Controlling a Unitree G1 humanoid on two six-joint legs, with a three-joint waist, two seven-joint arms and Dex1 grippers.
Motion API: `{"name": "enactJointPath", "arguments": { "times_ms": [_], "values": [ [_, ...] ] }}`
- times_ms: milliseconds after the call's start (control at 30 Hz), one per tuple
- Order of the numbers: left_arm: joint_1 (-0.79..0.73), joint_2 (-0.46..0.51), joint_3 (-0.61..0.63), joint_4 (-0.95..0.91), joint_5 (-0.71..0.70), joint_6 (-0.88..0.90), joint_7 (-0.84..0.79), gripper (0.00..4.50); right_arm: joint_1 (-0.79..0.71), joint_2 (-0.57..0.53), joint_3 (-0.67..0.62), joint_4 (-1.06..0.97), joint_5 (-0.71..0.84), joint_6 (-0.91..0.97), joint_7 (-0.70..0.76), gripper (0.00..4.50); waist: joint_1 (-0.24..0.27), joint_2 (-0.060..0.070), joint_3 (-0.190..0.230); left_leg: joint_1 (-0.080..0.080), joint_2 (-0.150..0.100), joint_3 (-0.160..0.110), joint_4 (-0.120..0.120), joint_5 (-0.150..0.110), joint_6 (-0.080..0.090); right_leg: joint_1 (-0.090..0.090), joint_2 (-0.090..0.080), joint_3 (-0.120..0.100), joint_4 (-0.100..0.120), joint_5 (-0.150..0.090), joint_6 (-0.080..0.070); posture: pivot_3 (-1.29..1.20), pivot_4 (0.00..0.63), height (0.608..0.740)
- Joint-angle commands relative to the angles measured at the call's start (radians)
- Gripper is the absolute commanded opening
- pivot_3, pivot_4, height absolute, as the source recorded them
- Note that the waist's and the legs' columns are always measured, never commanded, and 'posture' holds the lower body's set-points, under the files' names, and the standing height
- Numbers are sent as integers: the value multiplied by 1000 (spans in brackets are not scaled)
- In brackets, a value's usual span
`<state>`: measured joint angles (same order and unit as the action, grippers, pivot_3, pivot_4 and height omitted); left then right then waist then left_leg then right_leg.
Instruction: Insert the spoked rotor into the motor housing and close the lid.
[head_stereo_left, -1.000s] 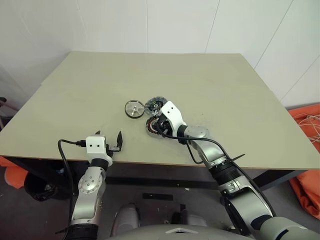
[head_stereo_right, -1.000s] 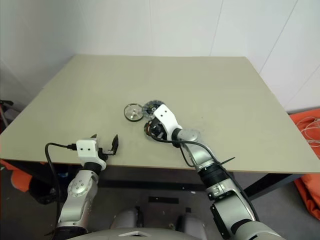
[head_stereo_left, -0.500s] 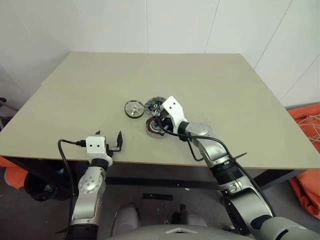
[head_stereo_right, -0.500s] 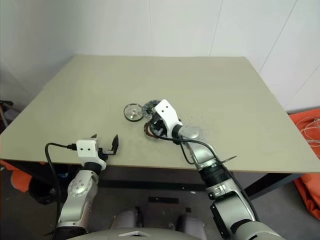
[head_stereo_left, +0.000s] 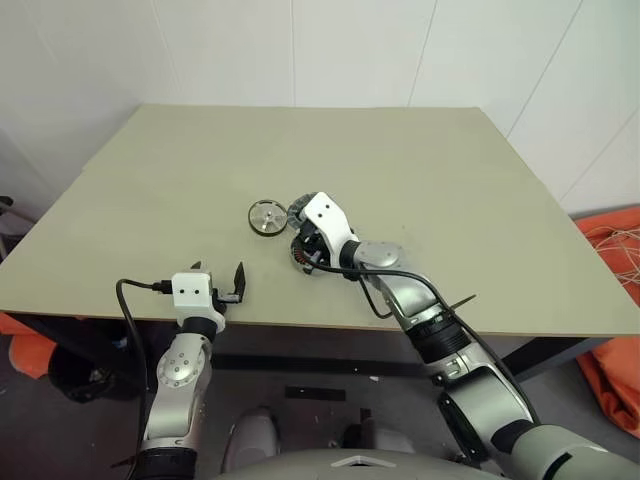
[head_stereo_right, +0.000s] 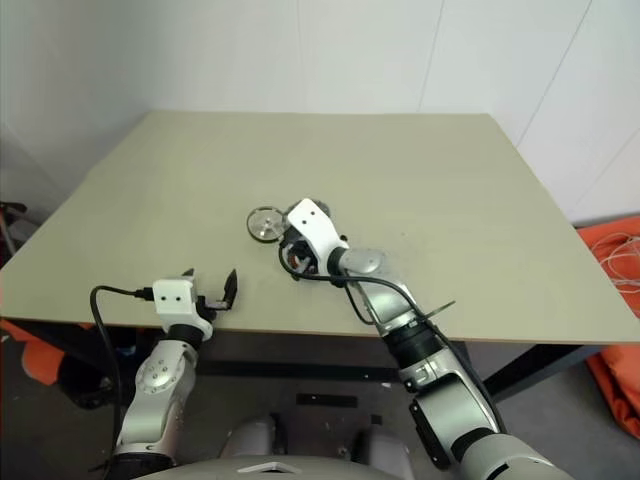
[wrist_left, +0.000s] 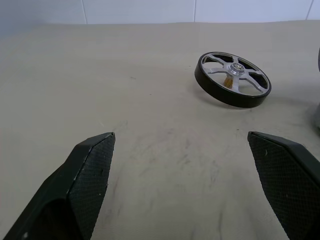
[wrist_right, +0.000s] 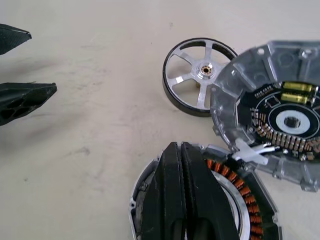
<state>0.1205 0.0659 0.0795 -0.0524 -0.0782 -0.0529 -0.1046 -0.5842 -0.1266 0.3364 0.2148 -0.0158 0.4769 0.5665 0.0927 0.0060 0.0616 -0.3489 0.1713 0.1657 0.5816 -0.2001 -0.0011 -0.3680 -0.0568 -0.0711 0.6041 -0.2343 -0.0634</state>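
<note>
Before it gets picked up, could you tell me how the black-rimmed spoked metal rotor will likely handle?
The black-rimmed spoked metal rotor looks rigid, so it probably won't flex. Its bare metal spokes may be slippery. Round and flat, it should rest steadily on the beige table, but could roll if stood on edge.

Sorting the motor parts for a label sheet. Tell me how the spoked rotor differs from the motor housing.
The spoked rotor is open between silver spokes, so table shows through; the motor housing is packed with copper-coloured windings around its inside. The rotor has a dark outer band; the housing's rim looks silver. The rotor lies apart with nothing over it, while the right end effector, shut, sits over the housing. Both are round and lie flat on the table.
</note>
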Motion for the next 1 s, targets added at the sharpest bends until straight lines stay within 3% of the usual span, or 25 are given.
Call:
{"name": "enactJointPath", "arguments": {
  "times_ms": [33,1000],
  "values": [
    [-11,0,1,-29,-4,-7,3,4500,-32,8,0,13,-7,-20,3,41,0,0,0,0,0,0,0,0,0,0,0,0,0,0,0,0,0,740],
    [-12,1,4,-33,-4,-8,6,4500,-32,-18,-18,88,-23,-47,3,41,0,0,0,0,0,0,0,0,0,-1,0,0,1,0,-1,0,0,740]
  ]
}}
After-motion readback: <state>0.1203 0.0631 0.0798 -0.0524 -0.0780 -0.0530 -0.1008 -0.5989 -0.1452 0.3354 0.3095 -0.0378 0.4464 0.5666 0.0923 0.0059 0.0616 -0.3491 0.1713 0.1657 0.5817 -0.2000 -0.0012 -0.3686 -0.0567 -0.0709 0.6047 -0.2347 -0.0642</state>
